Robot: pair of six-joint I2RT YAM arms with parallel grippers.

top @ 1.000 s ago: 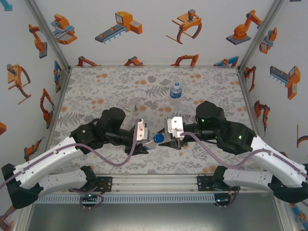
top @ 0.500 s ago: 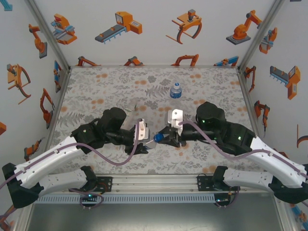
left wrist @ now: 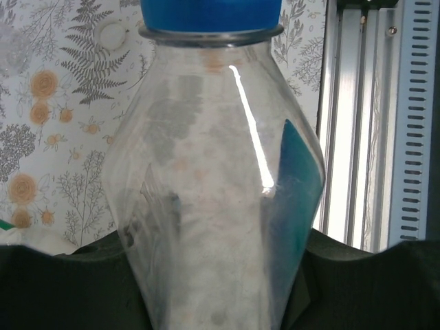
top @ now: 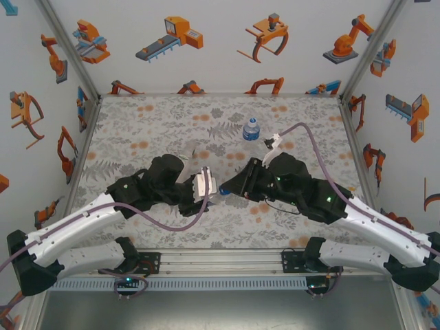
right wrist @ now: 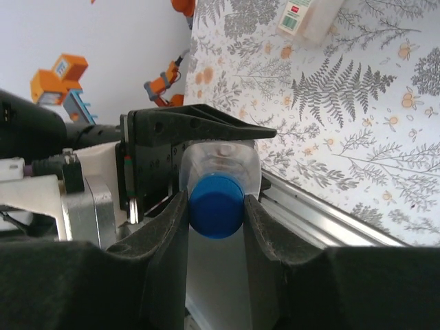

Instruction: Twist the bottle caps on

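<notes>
Cap meets bottle between hands
The left hand (top: 208,191) grips the clear bottle (left wrist: 213,206); the right hand (right wrist: 216,213) pinches its blue cap (right wrist: 214,199).

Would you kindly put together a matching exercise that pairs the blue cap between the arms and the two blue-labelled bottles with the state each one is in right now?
Things:
1. blue cap
2. near bottle
3. far bottle

States:
A. standing upright on the table, touched by nothing
B. clamped around its body by the left gripper
C. pinched between the fingers of the right gripper, at a bottle's mouth

Pairs: 1-C, 2-B, 3-A
</notes>
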